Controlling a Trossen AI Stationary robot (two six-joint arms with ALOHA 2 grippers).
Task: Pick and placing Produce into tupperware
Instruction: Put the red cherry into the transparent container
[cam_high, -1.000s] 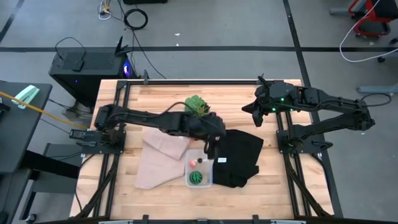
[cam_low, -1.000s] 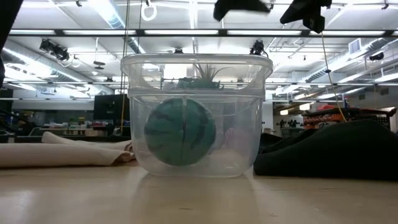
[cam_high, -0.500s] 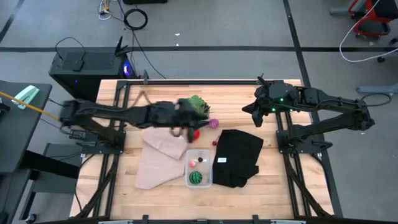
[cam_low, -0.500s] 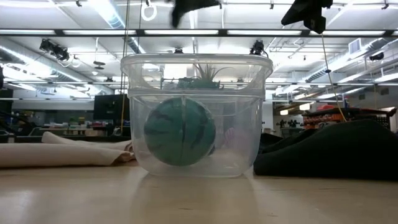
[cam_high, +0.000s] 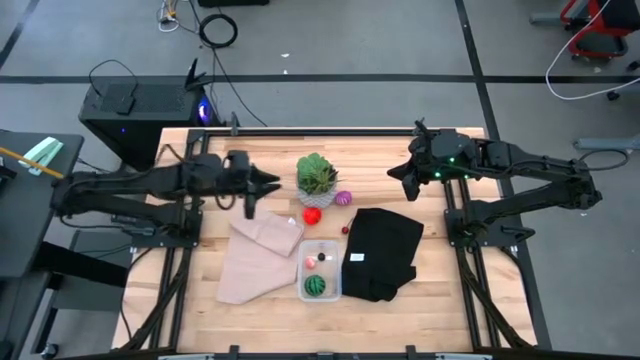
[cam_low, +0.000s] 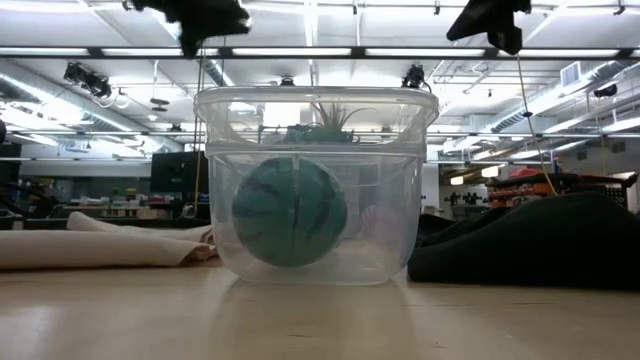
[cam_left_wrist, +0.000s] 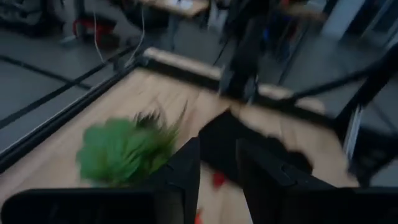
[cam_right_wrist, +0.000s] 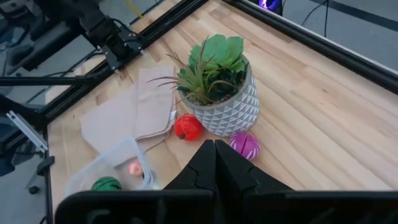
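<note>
Tupperware (cam_high: 320, 272) near centre holds green ball (cam_high: 316, 286) and small pieces. Red piece (cam_high: 312, 215) and magenta ball (cam_high: 343, 198) lie by plant (cam_high: 317, 174). Left gripper (cam_high: 262, 183) fingers slightly apart, empty; right gripper (cam_high: 397, 174) fingers together.

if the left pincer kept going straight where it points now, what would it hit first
Probably the plant: the left pincer hangs beside it, aimed toward it across the table. Height is unclear, so it might pass over the leaves.
</note>
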